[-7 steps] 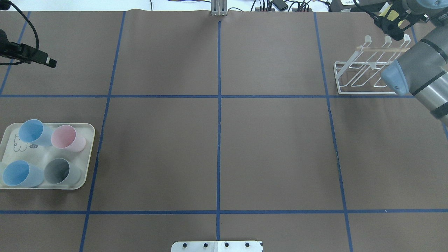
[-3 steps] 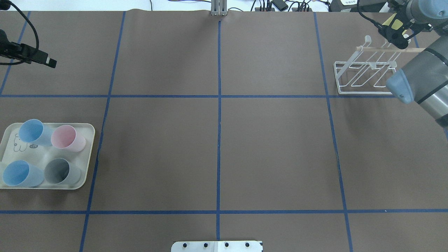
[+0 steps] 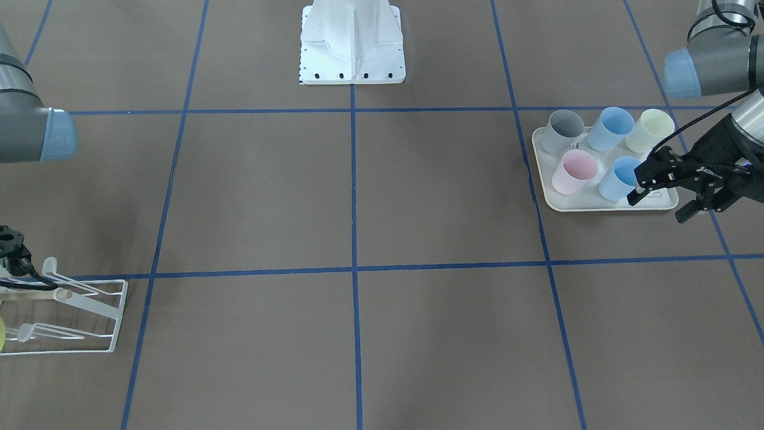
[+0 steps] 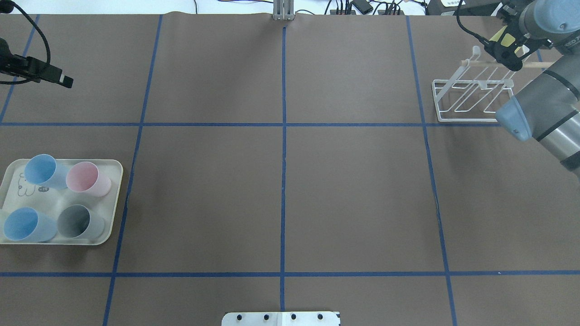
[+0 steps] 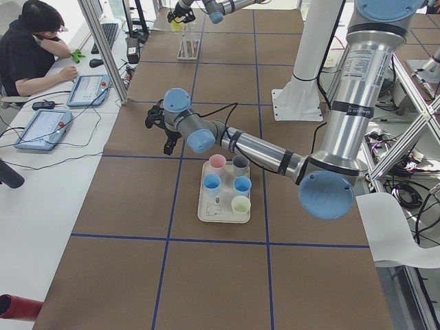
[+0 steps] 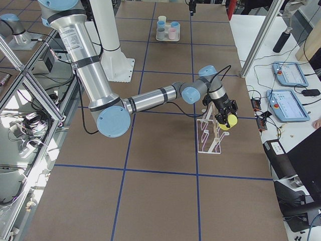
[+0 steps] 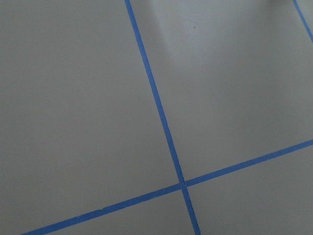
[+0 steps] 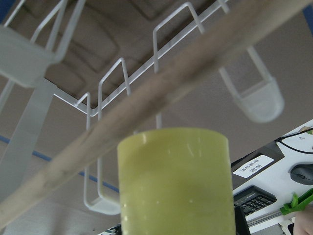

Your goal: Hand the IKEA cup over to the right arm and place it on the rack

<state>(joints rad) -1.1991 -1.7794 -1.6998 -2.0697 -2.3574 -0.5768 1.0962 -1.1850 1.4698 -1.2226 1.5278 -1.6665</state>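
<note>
A: Brown paper covered the table [image 4: 208, 194], ruled into squares by blue tape [image 4: 283, 181]. Where did the rack stand?

B: Reading the overhead view as a clock with twelve at the far edge, the white wire rack [image 4: 471, 97] stood at about two o'clock. The cream tray [image 4: 50, 199] lay at eight.

A: And the yellow cup?

B: The yellow cup [image 8: 173, 181] was off the table, held by the right gripper [image 4: 507, 47] over the rack's far side. The jaws were closed on the cup's sides. In the right wrist view the wooden dowel [image 8: 161, 100] ran slantwise from eight o'clock to two, just past the cup's rim. Whether the two touched could not be told.

A: What did the other arm carry?

B: Nothing. The left gripper [image 3: 659, 206] hung in the air at about ten o'clock on the overhead clock, apart from the tray. Its jaws were spread wide and empty.

A: What was on the tray?

B: The front view showed five cups standing mouth up. A grey cup [image 3: 566, 128], a blue cup [image 3: 615, 126] and a cream cup [image 3: 650, 130] made one row. A pink cup [image 3: 574, 170] and a second blue cup [image 3: 615, 179] made the other.

A: Was anyone nearby?

B: A person [image 5: 31, 48] sat at a side desk, at ten o'clock in the left side view.
</note>
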